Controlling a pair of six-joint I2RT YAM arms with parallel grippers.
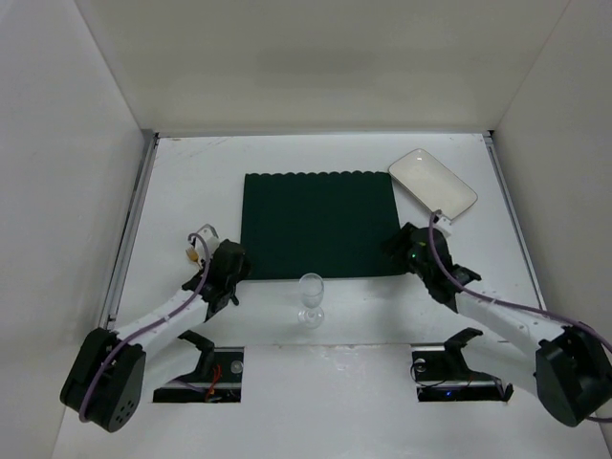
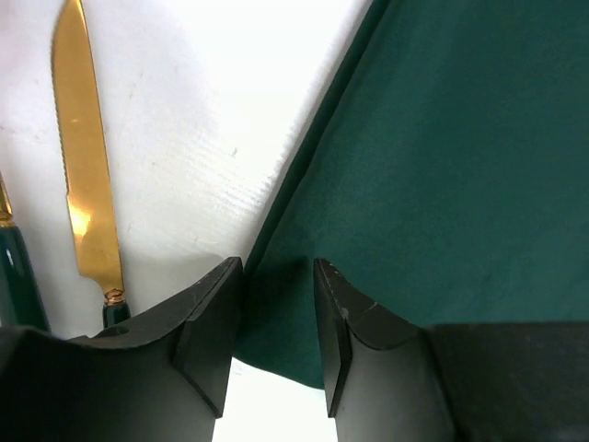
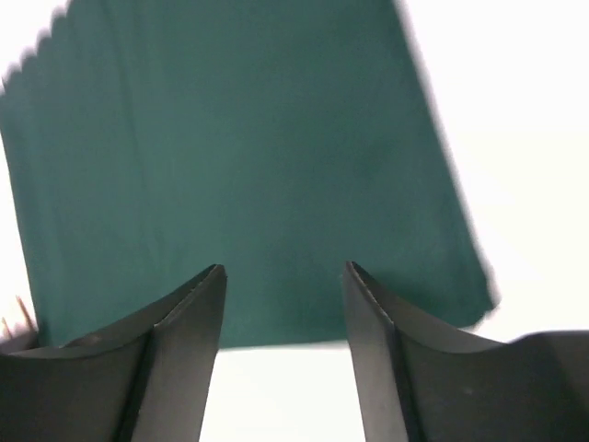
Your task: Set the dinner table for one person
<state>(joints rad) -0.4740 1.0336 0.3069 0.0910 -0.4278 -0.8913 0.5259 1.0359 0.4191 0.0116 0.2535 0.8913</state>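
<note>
**Dinner table (image 1: 182, 182): a surface to lay on, not to lift**

It fills the whole floor of the scene, a matte white top running out to the walls on the left, right and far sides. I judge it rigid, heavy and fixed. It offers me no hold, so I work with what lies on it instead.

The dark green placemat (image 1: 318, 225) lies flat at its middle. It looks thin and limp, best pinched at a corner. My left claw (image 2: 276, 276) sits low at the mat's near left corner, fingers narrowly parted around the edge and not clenched. My right claw (image 3: 283, 276) hangs released over the near right corner.

A gold knife (image 2: 83, 157) lies just left of the mat. The white rectangular plate (image 1: 432, 182) is at the far right. The wine glass (image 1: 311, 298) stands just beyond the mat's near edge; it is probably fragile and tippy, so I would take it by the stem.
</note>
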